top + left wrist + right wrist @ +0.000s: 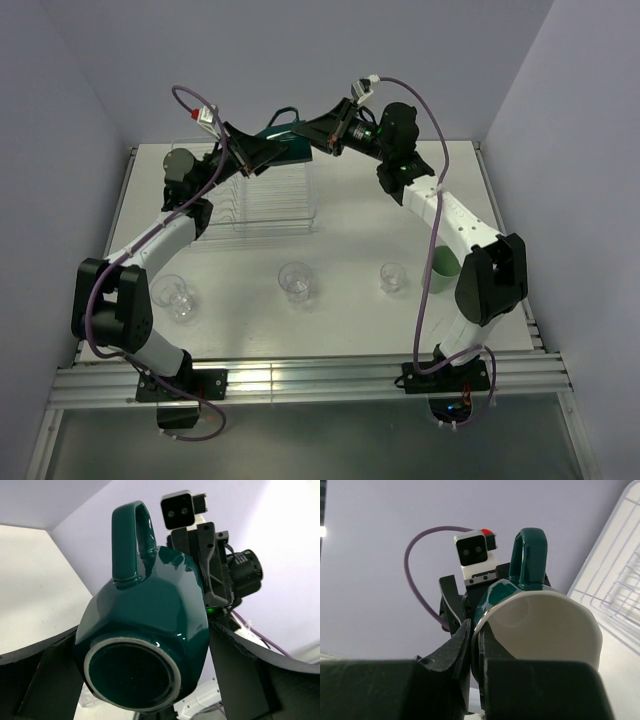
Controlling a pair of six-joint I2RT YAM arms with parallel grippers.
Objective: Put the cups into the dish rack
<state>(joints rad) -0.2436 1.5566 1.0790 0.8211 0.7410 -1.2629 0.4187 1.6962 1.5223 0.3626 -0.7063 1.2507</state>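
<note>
Green mug (pixel 288 145) is being held over the rack (pixel 265 200) by the right gripper: left gripper (pixel 145 672) open round its body, right gripper (pixel 475 640) pinching its rim. Nothing is being seen racked; three glasses (pixel 180 297) (pixel 296 281) (pixel 393 277) and mint cup (pixel 444 263) are waiting on table (pixel 350 330).

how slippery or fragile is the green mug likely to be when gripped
Probably slippery: the green mug has a glossy, reflective glaze. Likely rigid and heavyish, looking like thick ceramic, so it could chip if dropped. The right gripper pinches only its rim, so it may pivot.
</note>
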